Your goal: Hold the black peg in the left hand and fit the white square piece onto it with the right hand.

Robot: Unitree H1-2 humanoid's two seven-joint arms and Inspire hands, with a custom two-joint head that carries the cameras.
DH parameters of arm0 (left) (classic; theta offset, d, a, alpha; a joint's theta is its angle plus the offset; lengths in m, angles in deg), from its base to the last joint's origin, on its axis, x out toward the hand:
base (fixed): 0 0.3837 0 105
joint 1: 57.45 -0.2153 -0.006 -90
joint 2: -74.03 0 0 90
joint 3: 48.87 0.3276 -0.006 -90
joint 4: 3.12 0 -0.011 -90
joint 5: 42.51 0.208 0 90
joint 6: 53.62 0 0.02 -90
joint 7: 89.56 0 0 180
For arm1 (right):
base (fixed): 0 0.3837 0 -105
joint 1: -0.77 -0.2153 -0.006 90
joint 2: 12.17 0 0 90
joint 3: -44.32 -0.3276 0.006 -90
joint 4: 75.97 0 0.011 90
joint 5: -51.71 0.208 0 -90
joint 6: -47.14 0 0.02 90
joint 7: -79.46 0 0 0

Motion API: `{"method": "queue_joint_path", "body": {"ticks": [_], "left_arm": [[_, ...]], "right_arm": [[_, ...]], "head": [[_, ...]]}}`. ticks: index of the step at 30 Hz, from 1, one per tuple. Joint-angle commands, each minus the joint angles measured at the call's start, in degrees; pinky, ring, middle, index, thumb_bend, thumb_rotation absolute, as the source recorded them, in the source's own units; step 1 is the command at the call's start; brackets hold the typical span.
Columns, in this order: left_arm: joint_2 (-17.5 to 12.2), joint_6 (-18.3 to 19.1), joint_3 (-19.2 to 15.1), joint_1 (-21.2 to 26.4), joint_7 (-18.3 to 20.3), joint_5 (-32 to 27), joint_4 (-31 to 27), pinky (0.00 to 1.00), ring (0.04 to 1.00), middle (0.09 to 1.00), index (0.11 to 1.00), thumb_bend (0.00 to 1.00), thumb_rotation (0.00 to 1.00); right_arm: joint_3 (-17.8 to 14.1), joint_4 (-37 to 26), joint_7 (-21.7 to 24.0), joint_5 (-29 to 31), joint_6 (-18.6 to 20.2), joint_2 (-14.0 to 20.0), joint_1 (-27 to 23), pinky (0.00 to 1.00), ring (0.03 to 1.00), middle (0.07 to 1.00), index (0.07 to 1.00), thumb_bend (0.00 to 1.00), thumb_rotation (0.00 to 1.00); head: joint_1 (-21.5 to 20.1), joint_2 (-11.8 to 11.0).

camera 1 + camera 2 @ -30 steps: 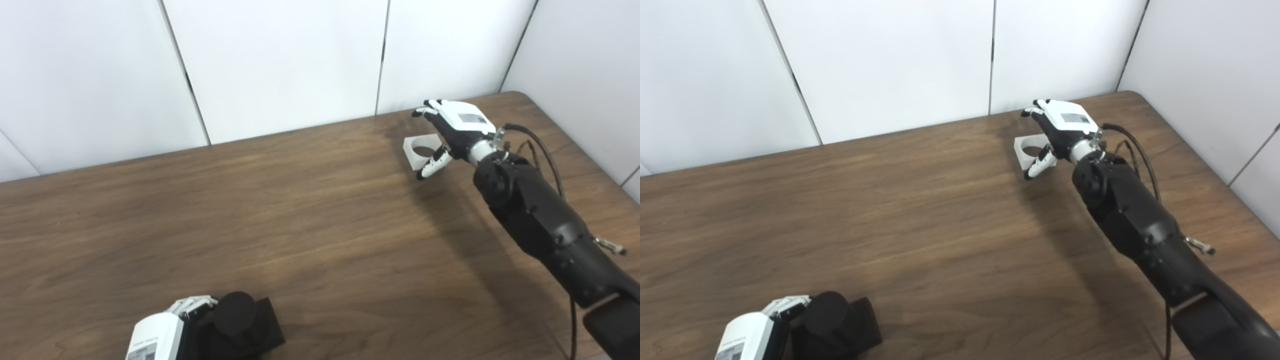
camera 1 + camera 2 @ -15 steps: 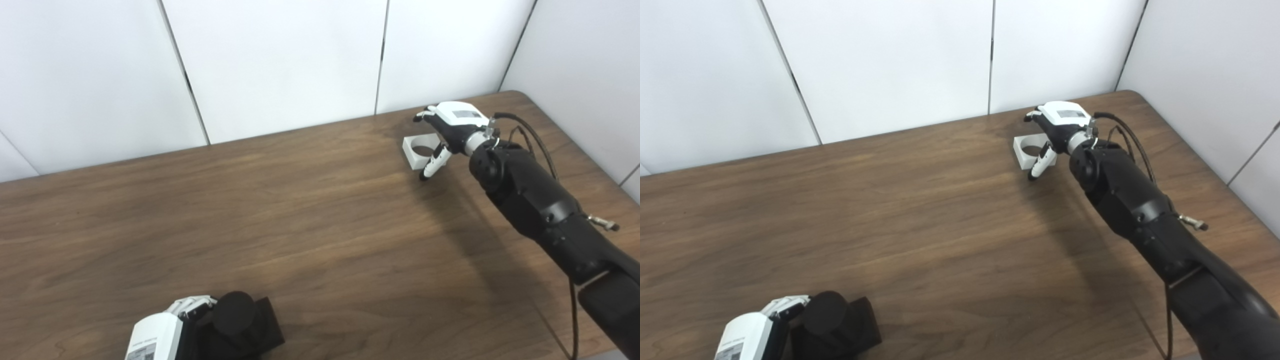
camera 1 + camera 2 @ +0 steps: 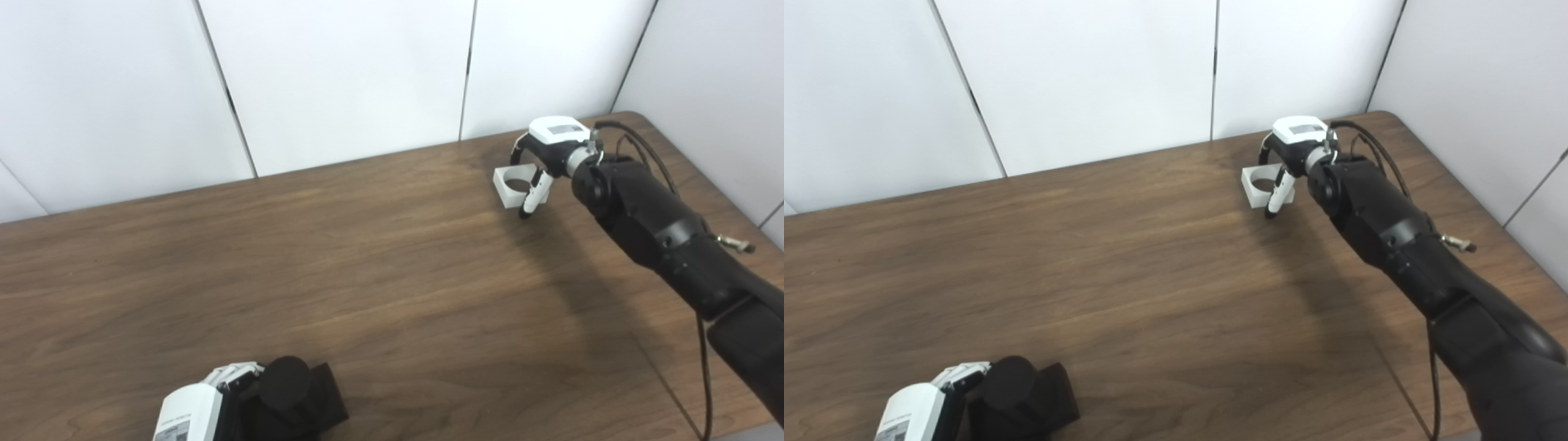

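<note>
- Right hand (image 3: pixel 542 156) arched over white piece (image 3: pixel 513 187) at far right of tabletop (image 3: pixel 392 275); fingers apart, thumb (image 3: pixel 531 199) down at near edge of piece, other fingers curled over far side. Nothing gripped yet; contact not clear.
- Versus a second ago: wrist pitched further forward and down, back of hand now facing up, thumb nearer the piece. Piece itself unmoved, flat on tabletop, round hole up.
- Reading: pre-grasp closing in; pinch across piece likely next.
- Left hand (image 3: pixel 196 407) at near-left edge, closed around black peg (image 3: pixel 286 375); unchanged. Peg's base (image 3: pixel 327 398) resting on tabletop, round top facing up.
- Peg and piece well apart; carry across tabletop remaining after pickup.
- Risk: piece sliding away if thumb pushes before far fingers land.
</note>
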Motion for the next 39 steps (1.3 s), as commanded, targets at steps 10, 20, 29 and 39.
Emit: {"method": "queue_joint_path", "body": {"ticks": [10,20,29,39], "left_arm": [[-0.41,1.57,0.14,-2.85,3.53,-1.38,2.78,0.68,0.762,0.724,0.485,0.52,0.05],[0.08,1.7,0.04,-2.81,3.57,-1.37,2.5,0.67,0.756,0.72,0.485,0.52,0.05],[0.41,1.69,0.12,-2.62,3.74,-1.42,2.56,0.67,0.755,0.718,0.485,0.52,0.05],[3.06,2.87,1.85,-2.52,4.85,0.77,1.55,0.67,0.756,0.717,0.484,0.52,0.05]], "right_arm": [[2.1,3.33,1.96,-1.07,-2.42,2.0,-5.09,0.82,0.906,0.826,0.636,0.83,0.19],[1.42,3.72,1.58,-0.61,-2.31,0.85,-4.62,0.73,0.82,0.731,0.488,0.53,0.13],[2.29,0.76,2.5,-1.3,-4.18,1.44,-3.6,0.79,0.846,0.735,0.482,0.52,0.13],[-0.39,-22.88,9.02,2.25,-8.08,4.21,1.75,0.81,0.867,0.743,0.483,0.52,0.13]], "head": [[0.03,0.16],[0.43,0.11],[0.89,0.25],[11.13,2.12]]}}
